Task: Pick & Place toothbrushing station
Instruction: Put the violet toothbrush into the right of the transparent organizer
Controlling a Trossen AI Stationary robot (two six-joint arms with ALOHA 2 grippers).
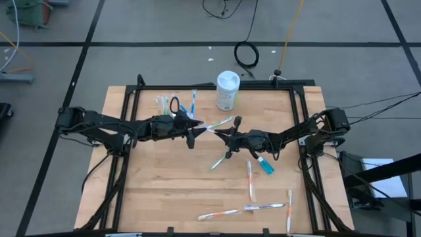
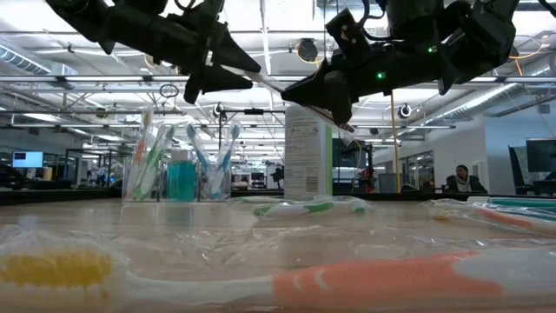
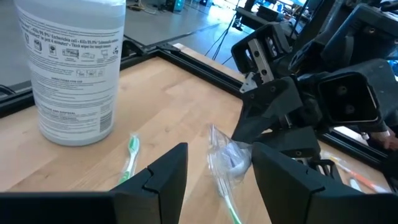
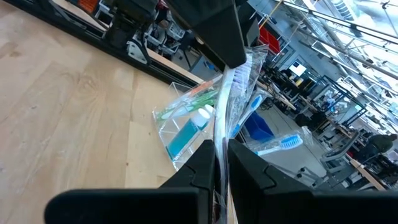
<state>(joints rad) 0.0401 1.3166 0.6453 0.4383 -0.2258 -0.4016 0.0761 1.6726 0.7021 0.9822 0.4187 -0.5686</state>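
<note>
A toothbrush in a clear wrapper [image 1: 208, 129] hangs above the table's middle between my two grippers. My right gripper [image 1: 219, 134] is shut on it [image 4: 221, 146]. My left gripper [image 1: 196, 129] faces it from the left, open [image 3: 219, 149]; its fingers stand on either side of the brush's wrapped head end [image 3: 227, 160], apart from it. The clear cup [image 1: 174, 105] stands on the table at the far left and holds several toothbrushes and a teal tube [image 4: 186, 134]. A green toothbrush [image 1: 223, 122] lies on the wood beside the grippers. My right gripper pinches the wrapped toothbrush's shaft [image 4: 219, 152] between its two fingers. The fingers come level from the table's right and lie along the brush. The bristle end [image 4: 239, 74] sticks out ahead toward the left gripper. The brush is lifted clear of the table.
A tall white canister [image 1: 227, 90] stands at the far edge, right of the cup. A teal tube [image 1: 265, 164] and several loose toothbrushes [image 1: 250, 181] lie on the near right of the table. A black frame [image 1: 197, 87] runs round the tabletop.
</note>
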